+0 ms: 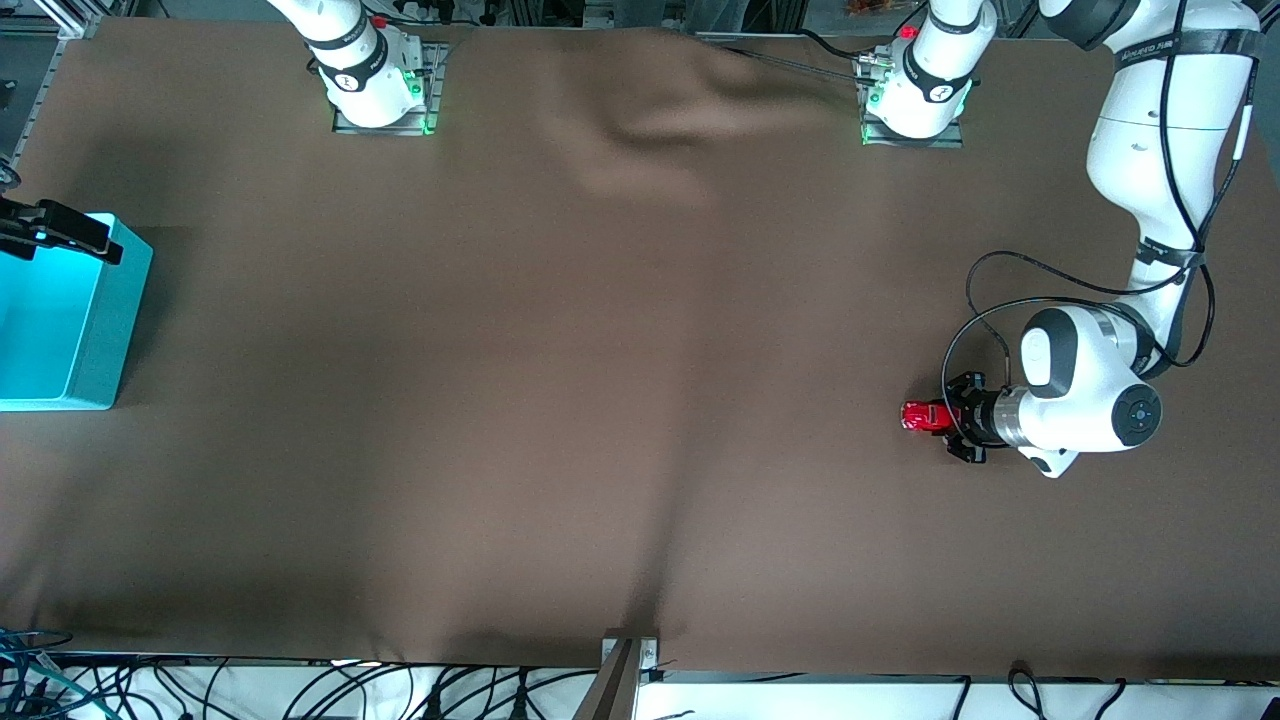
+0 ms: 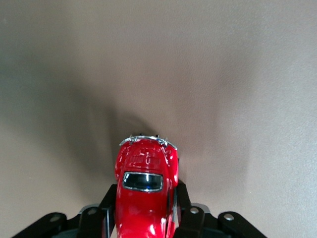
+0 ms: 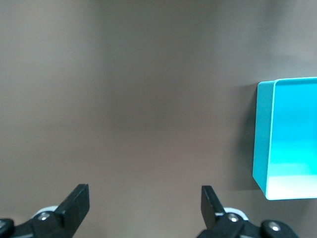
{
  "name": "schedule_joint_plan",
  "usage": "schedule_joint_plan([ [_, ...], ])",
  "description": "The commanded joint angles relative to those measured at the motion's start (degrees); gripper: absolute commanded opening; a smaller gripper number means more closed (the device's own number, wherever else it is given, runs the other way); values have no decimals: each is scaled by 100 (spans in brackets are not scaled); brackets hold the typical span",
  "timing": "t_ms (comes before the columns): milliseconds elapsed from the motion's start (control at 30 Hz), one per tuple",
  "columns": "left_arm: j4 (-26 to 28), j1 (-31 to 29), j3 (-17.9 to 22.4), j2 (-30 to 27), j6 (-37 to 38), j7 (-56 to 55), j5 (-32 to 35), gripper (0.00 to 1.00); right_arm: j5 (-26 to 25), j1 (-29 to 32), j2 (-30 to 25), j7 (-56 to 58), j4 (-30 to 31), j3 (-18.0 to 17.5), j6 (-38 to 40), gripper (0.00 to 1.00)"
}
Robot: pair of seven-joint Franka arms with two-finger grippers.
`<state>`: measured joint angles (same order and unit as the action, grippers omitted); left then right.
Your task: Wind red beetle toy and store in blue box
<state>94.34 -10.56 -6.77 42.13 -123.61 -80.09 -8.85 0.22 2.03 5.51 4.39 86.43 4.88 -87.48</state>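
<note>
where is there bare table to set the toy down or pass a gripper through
Nearly all of the brown table lies bare between the blue box at the right arm's end and the red beetle toy at the left arm's end. The tight spots: around the toy, clamped in the left gripper, and by the box, where the open right gripper hovers.

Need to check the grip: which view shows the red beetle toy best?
The left wrist view: the red beetle toy fills it, between the left gripper's fingers. The front view shows it tiny; the right wrist view doesn't show it.
</note>
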Motion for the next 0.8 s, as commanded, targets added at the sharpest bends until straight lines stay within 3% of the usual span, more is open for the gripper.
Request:
schedule_joint_plan([
  [0,-47,-60,44,173,-76,99,120,4,-31,-10,29,-79,-118,-13,20,100],
  [200,-56,-87,44,173,-76,108,120,27,-31,-10,29,-61,-118,-5,21,100],
  [300,-65,-113,35,173,-76,108,111,45,-31,-10,29,-61,-127,-5,29,100],
  [567,-65,-113,35,173,-76,108,103,73,-31,-10,20,-44,-118,-5,29,100],
  [767,-65,-113,44,173,-76,116,103,73,-31,-1,12,-35,-118,4,38,100],
])
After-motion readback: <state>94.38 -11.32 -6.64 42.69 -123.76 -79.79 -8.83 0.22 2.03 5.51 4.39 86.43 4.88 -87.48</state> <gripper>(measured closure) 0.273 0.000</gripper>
